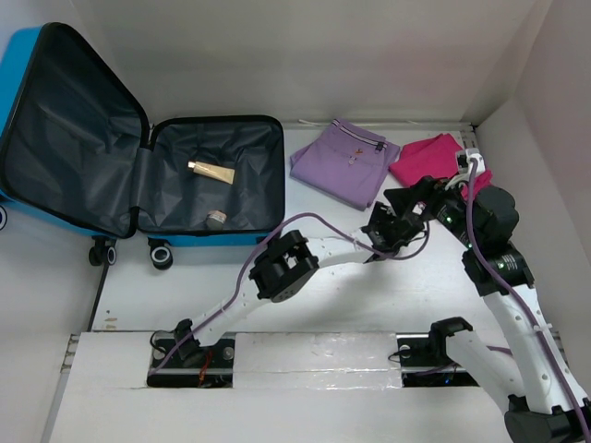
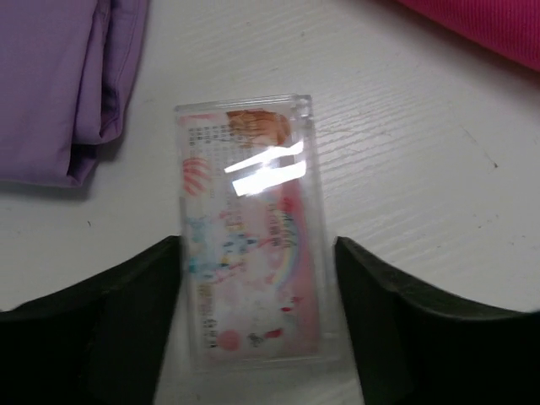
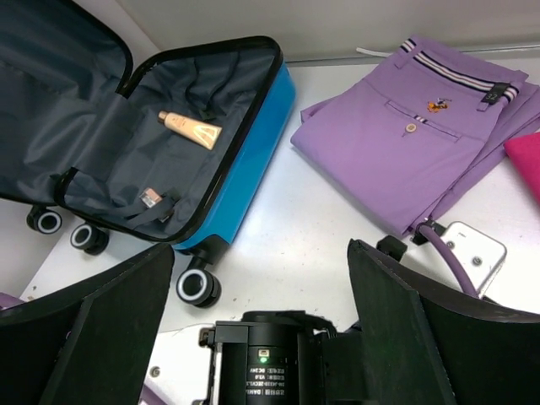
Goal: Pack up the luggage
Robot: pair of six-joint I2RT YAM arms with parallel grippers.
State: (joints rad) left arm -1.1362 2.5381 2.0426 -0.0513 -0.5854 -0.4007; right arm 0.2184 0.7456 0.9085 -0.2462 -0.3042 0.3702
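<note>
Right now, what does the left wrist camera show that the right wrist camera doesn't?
Only left wrist: a clear flat plastic case with a colourful printed card inside, lying between the black fingers of the left gripper. Only right wrist: the open bright blue hard-shell suitcase with a beige tube in its dark lining, seen past the open right gripper. Both: the folded purple trousers, the pink cloth and the white table.

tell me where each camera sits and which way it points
top external: above and behind, looking down on the table; left arm and right arm show.
left wrist: on the left arm, looking down at a clear case framed by the left gripper.
right wrist: on the right arm, looking across at the suitcase; right gripper shows.
shared: all see the purple trousers.
</note>
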